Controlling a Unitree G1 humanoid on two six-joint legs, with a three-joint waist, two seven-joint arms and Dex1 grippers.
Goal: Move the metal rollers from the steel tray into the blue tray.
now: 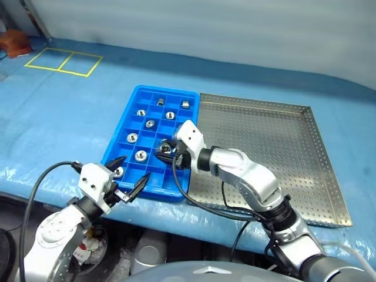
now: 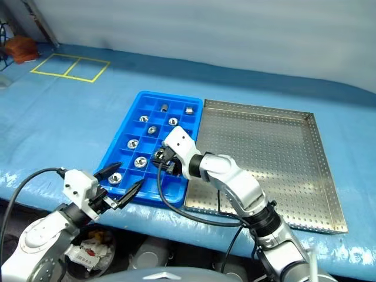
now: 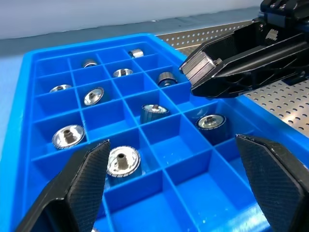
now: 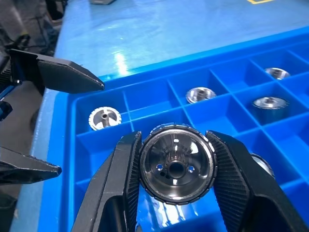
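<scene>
Nine or so metal rollers (image 1: 141, 155) sitting in blue tray (image 1: 126, 117) compartments, one apiece. Right pincer (image 4: 176, 166) clamped on one roller (image 4: 176, 161), poised above tray cells. Left pincer (image 1: 130, 174) spread wide at tray's near edge, close beside right. Steel tray (image 1: 282, 153) touching blue tray on blue surface (image 1: 70, 111). Yellow tape square (image 1: 63, 61) far off

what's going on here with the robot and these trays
The robot is moving metal rollers into the blue tray. Its right gripper is shut on one roller and holds it over the blue tray's compartments, several of which already have a roller each. The left gripper is open and empty at the tray's near edge. The steel tray beside it looks bare.
</scene>
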